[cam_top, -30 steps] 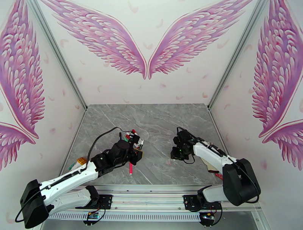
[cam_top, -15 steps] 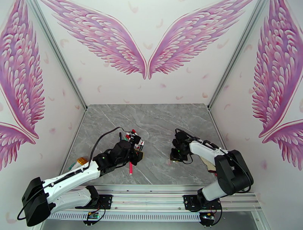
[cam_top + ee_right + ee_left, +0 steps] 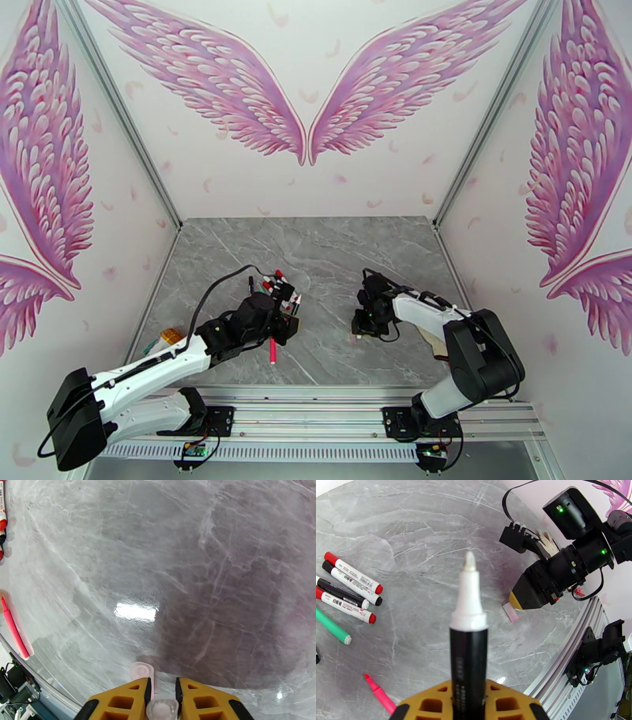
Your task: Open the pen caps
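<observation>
Pen cap point(image 3: 162, 709) sits in your right gripper point(image 3: 162, 683), jaws just loosened, grip uncertain; left gripper point(image 3: 469, 696) pinches the uncapped pen point(image 3: 469, 645).

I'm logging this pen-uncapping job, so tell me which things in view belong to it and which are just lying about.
Belongs to the job:
uncapped pen in the left gripper; capped pens; green pen; pink pen; pale cap at the right gripper's tip.

Just lying about:
orange object; beige glove. The orange object isn't clear enough to name.
</observation>
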